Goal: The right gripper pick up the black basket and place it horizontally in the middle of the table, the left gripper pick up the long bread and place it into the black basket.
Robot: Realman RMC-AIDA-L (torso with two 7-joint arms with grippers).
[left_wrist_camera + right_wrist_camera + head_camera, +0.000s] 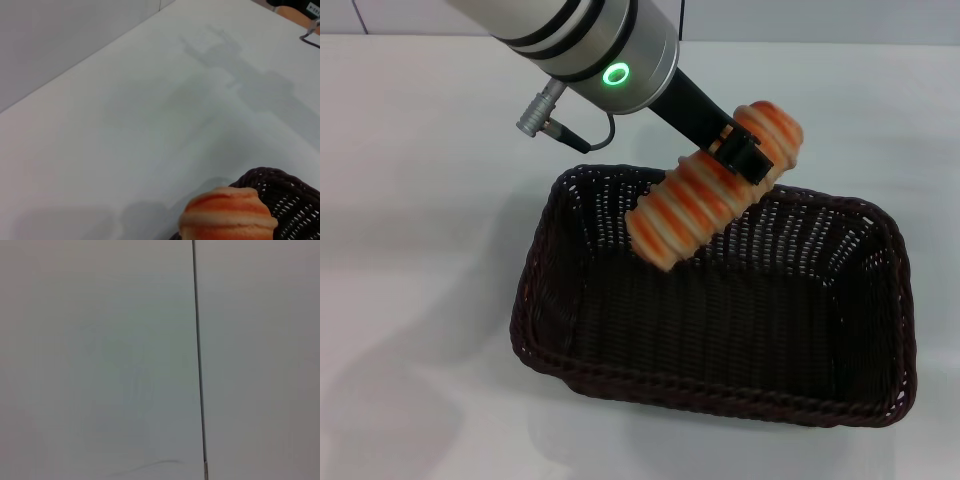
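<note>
The black basket [720,300] lies lengthwise across the middle of the white table [410,200], empty inside. My left gripper [738,152] is opening around the long bread [705,195], an orange and cream striped loaf, still tilted between its fingers above the basket's far rim, its lower end over the inside. In the left wrist view one end of the bread [227,215] shows over a corner of the basket [285,195]. The right gripper is out of view; its wrist view shows only a plain grey wall.
The left arm with its green light ring [616,74] reaches in from the upper left, with a cable plug [535,112] hanging off it. White tabletop surrounds the basket on all sides.
</note>
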